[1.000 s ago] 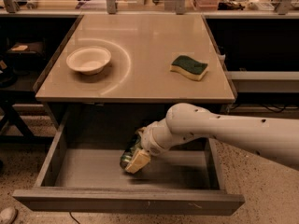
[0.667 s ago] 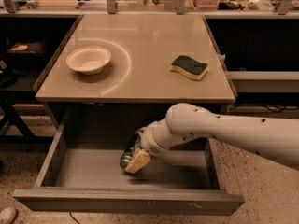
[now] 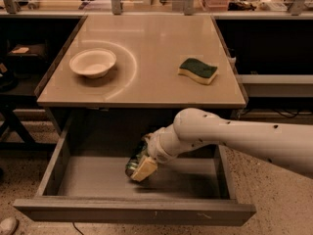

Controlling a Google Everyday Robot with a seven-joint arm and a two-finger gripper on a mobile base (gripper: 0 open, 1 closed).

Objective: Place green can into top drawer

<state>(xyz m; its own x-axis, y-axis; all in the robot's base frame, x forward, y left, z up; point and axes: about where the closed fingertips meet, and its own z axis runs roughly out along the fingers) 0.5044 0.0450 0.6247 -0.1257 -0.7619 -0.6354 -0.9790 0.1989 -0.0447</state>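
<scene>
The top drawer [image 3: 132, 211] is pulled open below the counter, grey inside. My white arm reaches in from the right. My gripper [image 3: 138, 166] is inside the drawer, near its middle, opening at the green can [image 3: 133, 162]. The can is tilted and mostly hidden by a cream fingertip [image 3: 144, 169]. It sits low, close to the drawer floor; I cannot tell if it touches.
On the beige counter [image 3: 146, 48] sit a white bowl [image 3: 93, 62] at the left and a green-topped yellow sponge [image 3: 197, 70] at the right. Dark shelving flanks the counter. A cluttered bench runs along the back.
</scene>
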